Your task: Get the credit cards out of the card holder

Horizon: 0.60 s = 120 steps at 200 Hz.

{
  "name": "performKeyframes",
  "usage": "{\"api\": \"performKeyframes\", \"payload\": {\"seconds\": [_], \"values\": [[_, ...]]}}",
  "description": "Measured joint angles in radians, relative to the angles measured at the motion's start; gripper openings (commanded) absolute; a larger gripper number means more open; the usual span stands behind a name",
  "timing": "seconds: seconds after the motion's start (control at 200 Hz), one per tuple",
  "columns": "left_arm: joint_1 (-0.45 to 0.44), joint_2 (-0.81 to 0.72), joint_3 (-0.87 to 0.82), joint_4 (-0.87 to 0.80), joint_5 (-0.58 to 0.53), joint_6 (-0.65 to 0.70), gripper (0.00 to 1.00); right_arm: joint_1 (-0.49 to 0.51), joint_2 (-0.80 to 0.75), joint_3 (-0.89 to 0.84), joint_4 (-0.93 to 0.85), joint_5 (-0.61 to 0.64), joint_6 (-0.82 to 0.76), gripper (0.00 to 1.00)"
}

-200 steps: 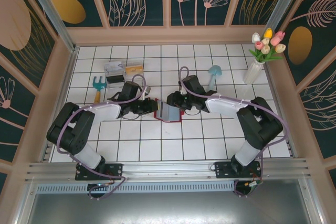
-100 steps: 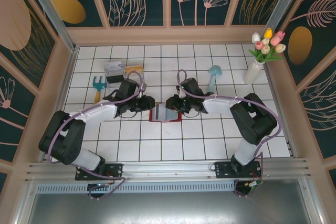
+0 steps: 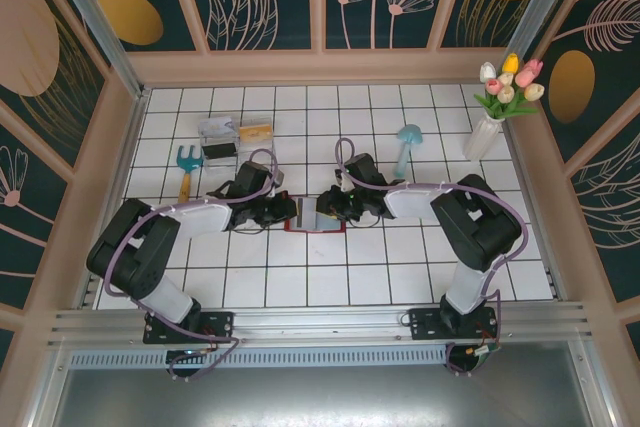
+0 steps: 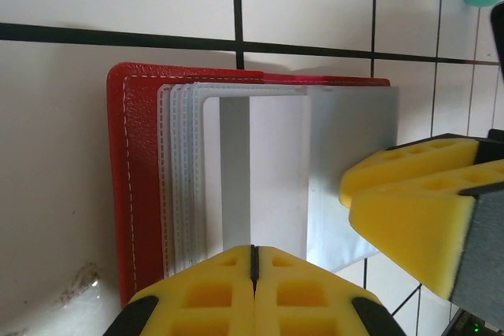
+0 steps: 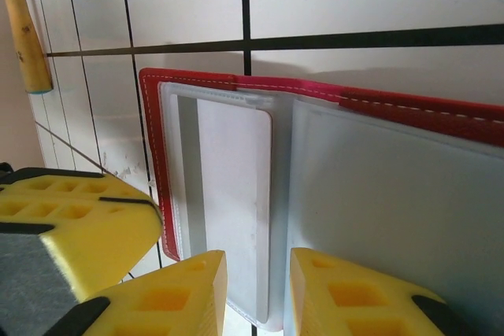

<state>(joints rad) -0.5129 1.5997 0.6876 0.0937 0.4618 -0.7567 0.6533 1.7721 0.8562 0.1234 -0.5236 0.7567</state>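
Note:
The red card holder (image 3: 310, 217) lies open on the tiles between my two grippers, its pale grey-blue pockets (image 4: 179, 171) facing up. A whitish credit card (image 4: 272, 171) with a grey stripe sits in the top pocket. My left gripper (image 4: 253, 251) is shut, its tips at the card's near edge; I cannot tell if they pinch it. The right gripper (image 5: 256, 261) stands open over the holder (image 5: 409, 108), its tips either side of the card's (image 5: 232, 194) long edge by the fold. Its fingers (image 4: 417, 202) rest on the other flap.
A clear plastic box (image 3: 218, 137) and a yellowish flat piece (image 3: 256, 131) lie at the back left, beside a blue toy fork (image 3: 187, 162). A teal toy shovel and a vase of tulips (image 3: 495, 107) stand at the back right. Wooden walls ring the tiled floor.
The left gripper's jaws have closed and it has moved onto the holder. The holder, tilted up a second ago, now lies flat. The right gripper's jaws have narrowed a little.

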Motion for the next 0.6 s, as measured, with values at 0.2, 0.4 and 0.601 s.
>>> {"api": "performKeyframes", "payload": {"seconds": [0.2, 0.4, 0.601], "values": [[0.0, 0.028, 0.008, -0.004, -0.019, 0.004, 0.0, 0.0, 0.029, 0.013, 0.001, -0.011, -0.021, 0.25], [0.0, 0.033, 0.008, -0.008, -0.029, 0.005, 0.0, 0.0, 0.048, 0.014, 0.002, -0.029, -0.026, 0.24], [0.0, 0.051, 0.008, -0.008, -0.028, 0.008, 0.0, 0.0, 0.055, 0.017, 0.005, -0.047, -0.026, 0.24]]}}
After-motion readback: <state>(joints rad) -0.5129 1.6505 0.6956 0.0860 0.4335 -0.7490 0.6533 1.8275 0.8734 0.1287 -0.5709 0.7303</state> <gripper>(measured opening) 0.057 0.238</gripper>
